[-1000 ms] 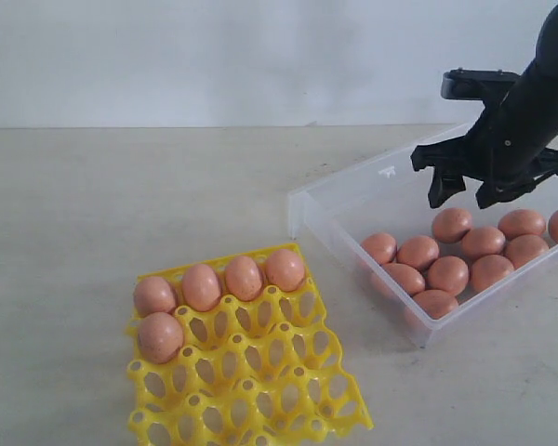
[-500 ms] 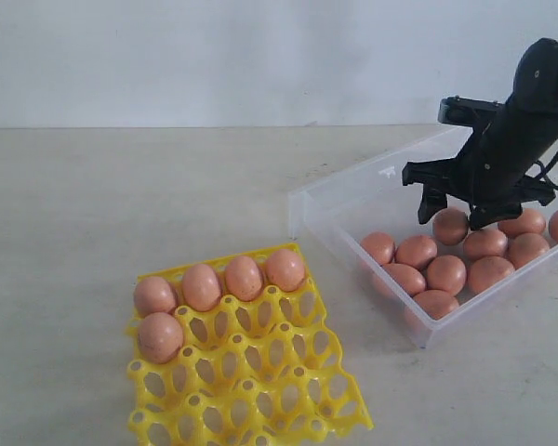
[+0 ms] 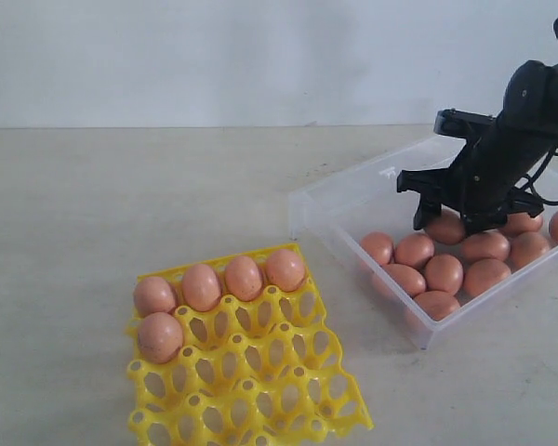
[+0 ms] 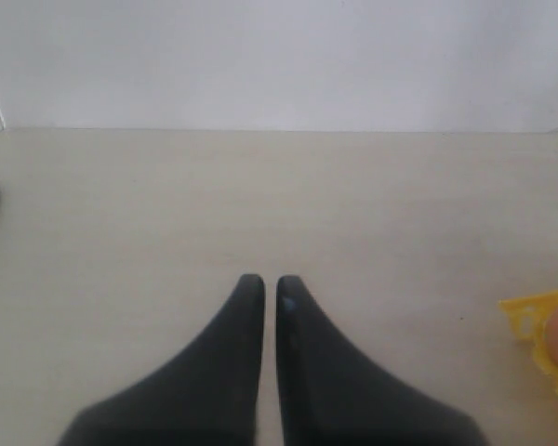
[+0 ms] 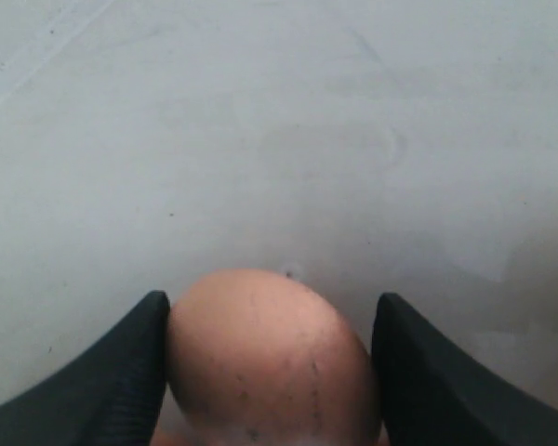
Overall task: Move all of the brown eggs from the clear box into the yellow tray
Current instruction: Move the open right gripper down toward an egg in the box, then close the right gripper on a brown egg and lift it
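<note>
Jaws, black and tapered, astride a smooth speckled brown egg (image 5: 265, 358)

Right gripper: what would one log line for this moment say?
phase: pick | right gripper: astride one brown egg in clear box, grip unclear | left gripper: shut | yellow tray: five eggs

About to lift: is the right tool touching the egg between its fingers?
Touching. Right wrist view: one finger of the right tool lies flush against the egg, no gap showing; the other finger's contact is unclear.
</note>
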Action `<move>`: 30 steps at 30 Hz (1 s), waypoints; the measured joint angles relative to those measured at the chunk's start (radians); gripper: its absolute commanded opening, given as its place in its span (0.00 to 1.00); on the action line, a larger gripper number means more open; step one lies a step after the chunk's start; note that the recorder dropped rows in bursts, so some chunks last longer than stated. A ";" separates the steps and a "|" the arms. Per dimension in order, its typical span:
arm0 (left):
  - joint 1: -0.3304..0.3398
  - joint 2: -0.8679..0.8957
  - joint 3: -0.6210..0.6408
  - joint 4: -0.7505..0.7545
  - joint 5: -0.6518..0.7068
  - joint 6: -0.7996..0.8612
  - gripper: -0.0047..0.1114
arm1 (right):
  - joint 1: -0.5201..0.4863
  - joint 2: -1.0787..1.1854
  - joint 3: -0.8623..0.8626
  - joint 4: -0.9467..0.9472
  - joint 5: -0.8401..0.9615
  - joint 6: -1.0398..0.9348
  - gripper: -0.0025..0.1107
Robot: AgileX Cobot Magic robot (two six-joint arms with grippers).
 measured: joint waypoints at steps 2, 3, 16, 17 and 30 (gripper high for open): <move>0.000 0.000 0.000 0.000 0.000 0.000 0.08 | 0.000 0.001 0.000 0.000 -0.011 -0.004 0.02; 0.000 0.000 0.000 0.000 0.000 0.000 0.08 | 0.000 0.001 0.000 0.000 -0.014 -0.013 0.02; 0.000 0.000 0.000 0.000 0.000 0.000 0.08 | 0.000 -0.048 0.000 0.005 -0.111 -0.157 0.02; 0.000 0.000 0.000 0.000 0.000 0.000 0.08 | 0.000 -0.054 0.000 0.012 -0.126 -0.165 0.02; 0.000 0.000 0.000 0.000 0.000 0.000 0.08 | 0.271 -0.411 0.549 0.359 -1.621 -0.023 0.02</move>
